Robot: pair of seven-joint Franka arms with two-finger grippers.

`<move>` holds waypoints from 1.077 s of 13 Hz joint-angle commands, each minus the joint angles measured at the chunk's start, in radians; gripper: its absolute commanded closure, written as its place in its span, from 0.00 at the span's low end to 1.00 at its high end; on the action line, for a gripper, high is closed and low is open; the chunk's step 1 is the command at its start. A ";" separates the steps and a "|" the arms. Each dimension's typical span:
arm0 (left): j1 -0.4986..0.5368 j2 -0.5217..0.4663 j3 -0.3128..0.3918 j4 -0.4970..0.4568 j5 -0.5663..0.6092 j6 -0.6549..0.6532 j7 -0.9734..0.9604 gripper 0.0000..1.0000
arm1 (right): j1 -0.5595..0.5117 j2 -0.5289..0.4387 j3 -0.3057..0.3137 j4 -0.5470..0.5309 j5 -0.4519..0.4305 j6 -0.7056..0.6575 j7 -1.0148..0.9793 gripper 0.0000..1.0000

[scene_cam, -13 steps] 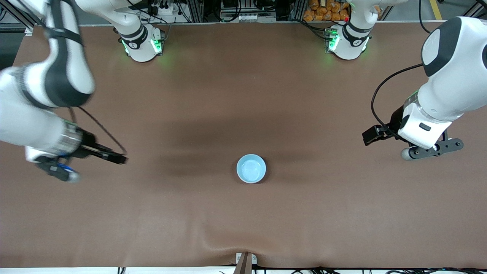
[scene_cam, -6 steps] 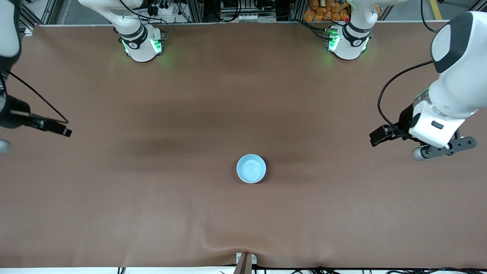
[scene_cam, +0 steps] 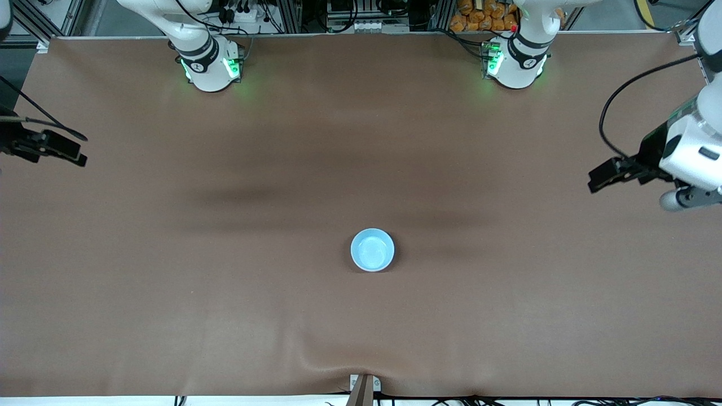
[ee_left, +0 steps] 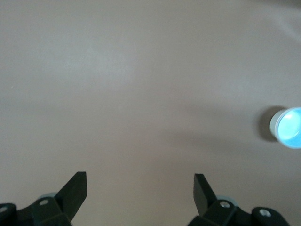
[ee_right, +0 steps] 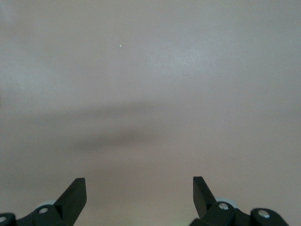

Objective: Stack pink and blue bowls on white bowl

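The light blue bowl (scene_cam: 372, 250) sits upright on the brown table near its middle, with nothing touching it. In the left wrist view it (ee_left: 290, 128) shows a pale whitish wall under its blue rim. No pink bowl and no separate white bowl show in any view. My left gripper (ee_left: 140, 181) is open and empty over bare table at the left arm's end (scene_cam: 689, 197). My right gripper (ee_right: 139, 184) is open and empty over bare table at the right arm's end. Its black fingers show in the front view.
The brown mat (scene_cam: 225, 316) has a raised wrinkle at the edge nearest the front camera, above a small metal bracket (scene_cam: 364, 386). The two arm bases (scene_cam: 208, 65) (scene_cam: 516, 62) stand along the edge farthest from the front camera.
Both arms have drawn away from the bowl toward their own ends of the table. The right arm has swung almost out of the front view. The bowl has not moved.
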 commanded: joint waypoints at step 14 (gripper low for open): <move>0.064 -0.187 -0.006 -0.197 0.017 0.092 0.071 0.00 | -0.005 -0.035 0.016 0.056 0.030 -0.079 -0.004 0.00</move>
